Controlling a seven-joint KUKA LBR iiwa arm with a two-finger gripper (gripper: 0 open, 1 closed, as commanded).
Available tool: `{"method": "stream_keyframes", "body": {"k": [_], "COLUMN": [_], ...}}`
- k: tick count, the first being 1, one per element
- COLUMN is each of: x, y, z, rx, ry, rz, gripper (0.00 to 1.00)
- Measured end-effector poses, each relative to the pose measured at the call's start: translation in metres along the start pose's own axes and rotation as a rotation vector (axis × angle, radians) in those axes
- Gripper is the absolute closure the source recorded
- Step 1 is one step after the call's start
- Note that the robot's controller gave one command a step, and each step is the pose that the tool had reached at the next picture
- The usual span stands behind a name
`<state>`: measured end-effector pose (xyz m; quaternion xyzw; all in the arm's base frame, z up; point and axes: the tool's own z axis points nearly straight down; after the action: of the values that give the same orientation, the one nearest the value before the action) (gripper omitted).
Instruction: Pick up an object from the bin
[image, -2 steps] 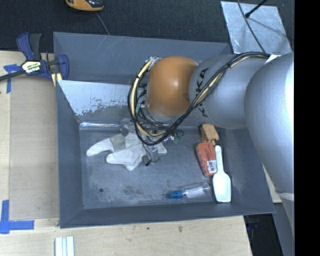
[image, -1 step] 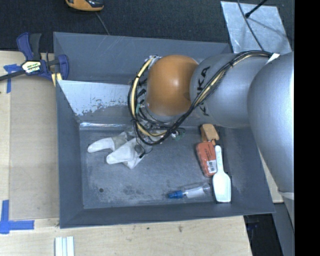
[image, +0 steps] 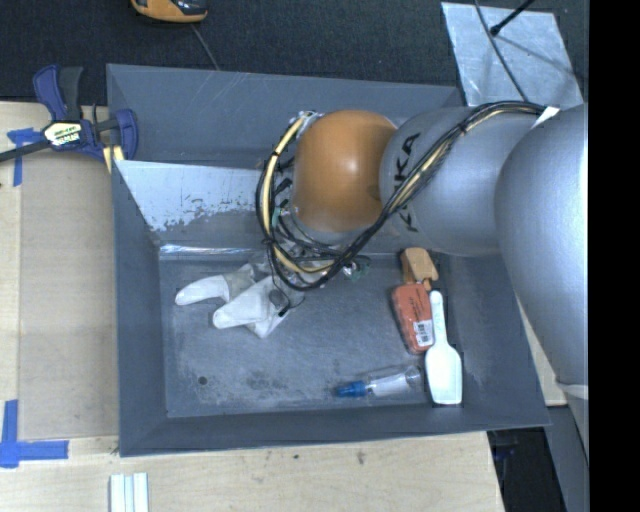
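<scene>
Reaches in from the right with the grey arm (image: 480, 190), slanting down across the back right of the bin (image: 140, 330). Ends in a rounded orange cover (image: 335, 170) above the back middle of the floor, with a tangle of black and yellow cables (image: 300, 262) looping beneath. Hides most of the gripper (image: 280, 292) under that cover and tangle; cannot tell whether spread or pressed together. Meets the right edge of a white crumpled thing (image: 240, 308) lying left of centre on the floor, touching or just above, cannot tell which. Leaves well apart, along the right side, a small tan block (image: 420, 265), an orange-red packet (image: 408, 315) just in front of it, a white bottle-like thing (image: 443, 368) against the packet, and a clear tube (image: 385, 383) with a blue tip near the front wall.
</scene>
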<state>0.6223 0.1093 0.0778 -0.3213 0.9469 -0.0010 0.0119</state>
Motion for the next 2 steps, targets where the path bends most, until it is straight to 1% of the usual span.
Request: {"method": "stream_keyframes", "body": {"k": [1, 2], "x": [-0.0002, 0.0006], "y": [-0.0001, 0.0004], "z": [-0.0019, -0.0089], "rx": [-0.001, -0.005], "ry": [0.002, 0.011], "rz": [0.001, 0.001], "gripper": [1.0, 1.0]}}
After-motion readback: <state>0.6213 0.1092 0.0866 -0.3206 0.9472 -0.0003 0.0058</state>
